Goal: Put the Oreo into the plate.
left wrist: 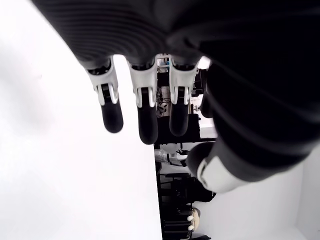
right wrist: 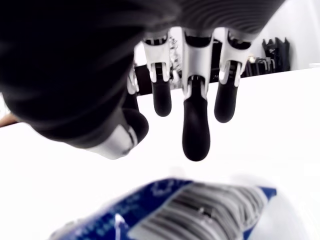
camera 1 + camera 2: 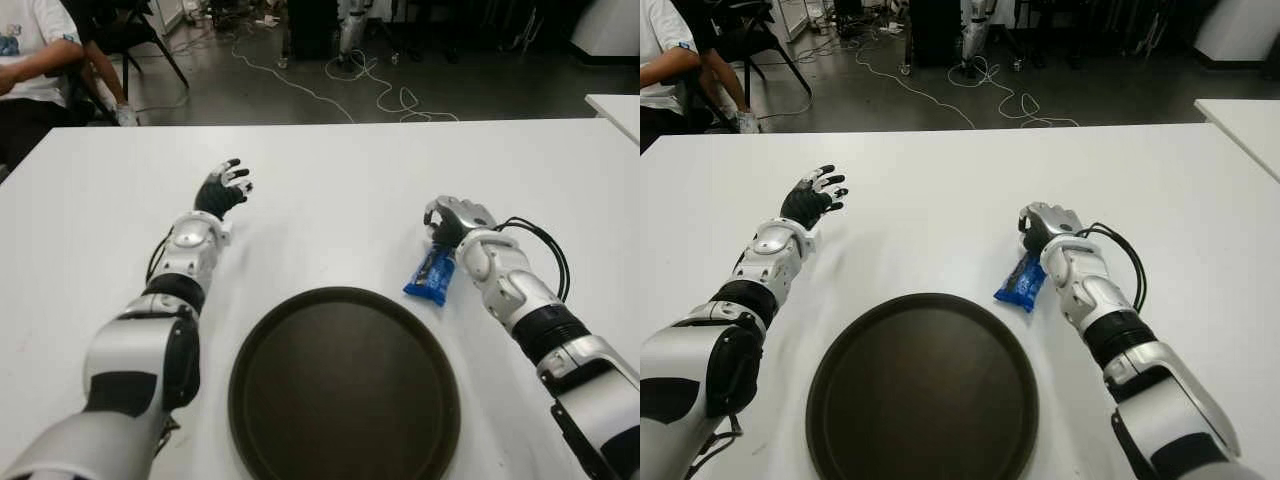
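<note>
The Oreo, a blue packet (image 3: 431, 275), lies flat on the white table (image 3: 330, 170) just beyond the right rim of the dark round plate (image 3: 345, 400), which holds nothing. My right hand (image 3: 452, 218) hovers at the packet's far end. In the right wrist view its fingers (image 2: 195, 130) hang extended and apart, above the packet (image 2: 190, 210) without gripping it. My left hand (image 3: 224, 188) shows over the table at the far left of the plate, and its fingers (image 1: 145, 115) are spread and hold nothing.
A seated person (image 3: 30, 60) is beyond the table's far left corner. Cables (image 3: 380, 95) trail across the floor behind the table. The corner of another white table (image 3: 615, 105) shows at the right edge.
</note>
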